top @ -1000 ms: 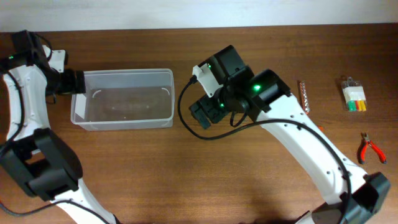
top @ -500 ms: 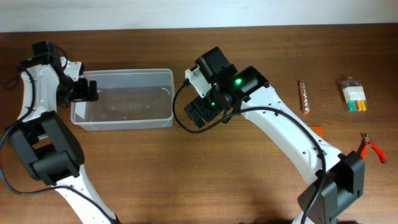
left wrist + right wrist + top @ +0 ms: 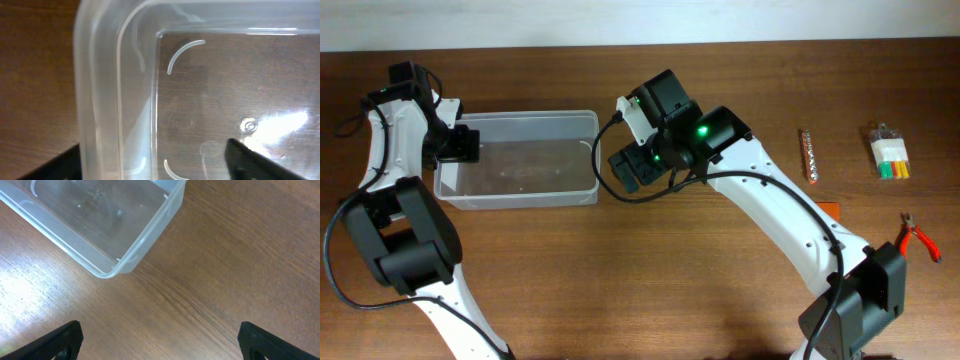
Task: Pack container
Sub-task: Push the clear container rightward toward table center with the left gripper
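Between the left jaws rises a wall of the container (image 3: pixel 97 100)

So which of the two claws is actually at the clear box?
The left gripper: its fingers straddle the container's end wall, one inside, one outside. The right gripper hangs open over the table beside it.

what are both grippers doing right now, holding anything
left gripper: open, jaws straddling the container end wall.
right gripper: open, empty, over the table.
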`<state>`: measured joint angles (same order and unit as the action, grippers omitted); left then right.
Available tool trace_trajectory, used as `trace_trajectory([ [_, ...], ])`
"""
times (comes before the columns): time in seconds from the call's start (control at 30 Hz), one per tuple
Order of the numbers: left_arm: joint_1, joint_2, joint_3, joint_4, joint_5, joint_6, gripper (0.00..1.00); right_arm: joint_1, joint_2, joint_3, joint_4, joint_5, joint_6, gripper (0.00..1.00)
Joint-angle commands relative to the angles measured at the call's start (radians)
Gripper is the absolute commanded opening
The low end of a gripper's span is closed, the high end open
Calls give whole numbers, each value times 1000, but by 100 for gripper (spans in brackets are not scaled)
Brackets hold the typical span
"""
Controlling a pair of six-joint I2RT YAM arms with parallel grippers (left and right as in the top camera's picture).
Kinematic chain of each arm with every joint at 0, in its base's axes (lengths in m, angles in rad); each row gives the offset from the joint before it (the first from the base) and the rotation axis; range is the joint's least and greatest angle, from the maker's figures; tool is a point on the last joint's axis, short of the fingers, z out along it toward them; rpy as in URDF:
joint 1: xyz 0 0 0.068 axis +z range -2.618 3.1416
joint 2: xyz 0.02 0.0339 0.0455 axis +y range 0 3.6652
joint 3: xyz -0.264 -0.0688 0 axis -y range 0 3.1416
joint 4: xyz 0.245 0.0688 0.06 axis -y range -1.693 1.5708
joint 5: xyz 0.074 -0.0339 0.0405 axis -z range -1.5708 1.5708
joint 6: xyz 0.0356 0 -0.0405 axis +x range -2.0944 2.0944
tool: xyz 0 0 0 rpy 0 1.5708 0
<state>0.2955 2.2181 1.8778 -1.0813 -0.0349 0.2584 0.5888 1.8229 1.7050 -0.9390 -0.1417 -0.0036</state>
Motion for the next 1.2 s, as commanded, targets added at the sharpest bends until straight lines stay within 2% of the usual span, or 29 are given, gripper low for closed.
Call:
trace_trajectory([
  [0.0, -1, 9, 18, -7, -9, -3, 64, 0, 8, 10, -3, -13, 20, 99],
  [0.07, -1, 9, 18, -10, -9, -3, 57, 0, 8, 10, 0, -13, 20, 99],
  [0.23, -1, 9, 18, -12, -6, -11, 48, 0, 8, 10, 8, -13, 20, 99],
  [0.27, -1, 9, 18, -12, -6, -19, 44, 0, 8, 10, 9, -13, 21, 100],
  [0.3, -1, 9, 18, -12, -6, -26, 38, 0, 7, 14, 13, -23, 21, 95],
  [0.37, -1, 9, 18, -12, -6, -27, 28, 0, 7, 30, 17, -47, 21, 92],
  [0.47, -1, 9, 18, -12, -6, -30, 25, 0, 7, 44, 30, -55, 21, 94],
  [0.5, -1, 9, 18, -12, -6, -30, 20, 0, 7, 45, 32, -55, 21, 96],
  [0.67, -1, 9, 18, -15, -3, -49, 13, -1, 7, 46, 31, -54, 20, 100],
  [0.9, -1, 9, 36, -35, 77, -48, 7, -1, 7, 46, 31, -54, 20, 99],
  [1.17, -5, 9, 46, -85, 84, -48, 2, -2, 7, 46, 31, -48, 20, 99],
])
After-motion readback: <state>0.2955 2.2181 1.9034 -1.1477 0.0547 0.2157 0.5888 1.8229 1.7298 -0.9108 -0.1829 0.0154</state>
